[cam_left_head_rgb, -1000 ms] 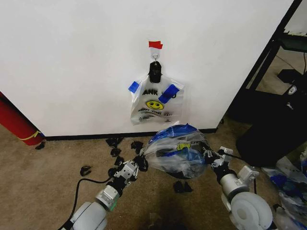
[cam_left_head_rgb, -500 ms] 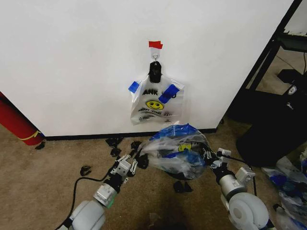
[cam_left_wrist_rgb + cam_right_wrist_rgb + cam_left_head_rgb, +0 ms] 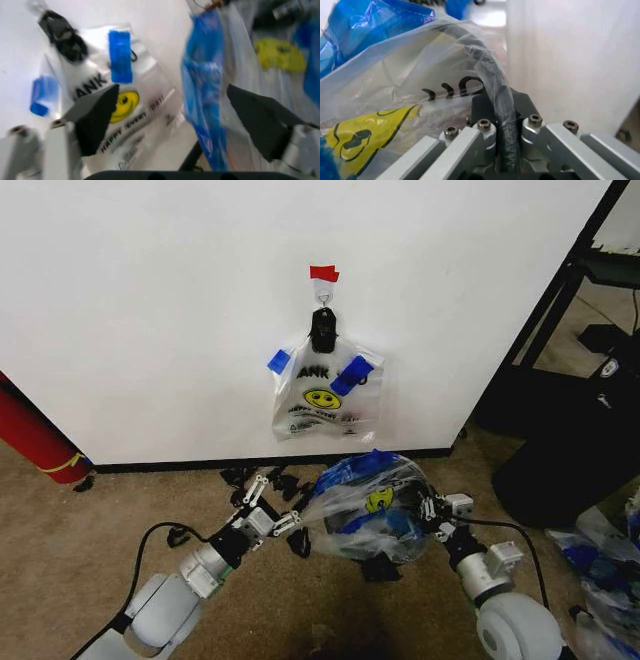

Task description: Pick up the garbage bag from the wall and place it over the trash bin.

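Note:
The garbage bag (image 3: pixel 370 505), crinkly clear plastic with blue patches and a yellow smiley, bulges low over the carpet below the wall (image 3: pixel 150 300). My right gripper (image 3: pixel 432 515) is shut on its right rim; in the right wrist view the fingers (image 3: pixel 470 142) pinch the plastic (image 3: pixel 395 93) over a dark curved edge. My left gripper (image 3: pixel 270 502) stands open at the bag's left edge; the left wrist view shows its fingers (image 3: pixel 95 112) spread wide, with the bag (image 3: pixel 205 93) beyond them. The trash bin is hidden.
A flat smiley bag (image 3: pixel 325 395) hangs from a black clip under red tape (image 3: pixel 323 273). Black clips (image 3: pixel 178 533) litter the carpet. A red cylinder (image 3: pixel 35 440) leans at left. A black rack (image 3: pixel 560 330) and more plastic bags (image 3: pixel 610 580) stand at right.
My left gripper has risen and turned, opening and coming off the bag's left edge. The bag has sunk slightly. The right gripper keeps its hold.

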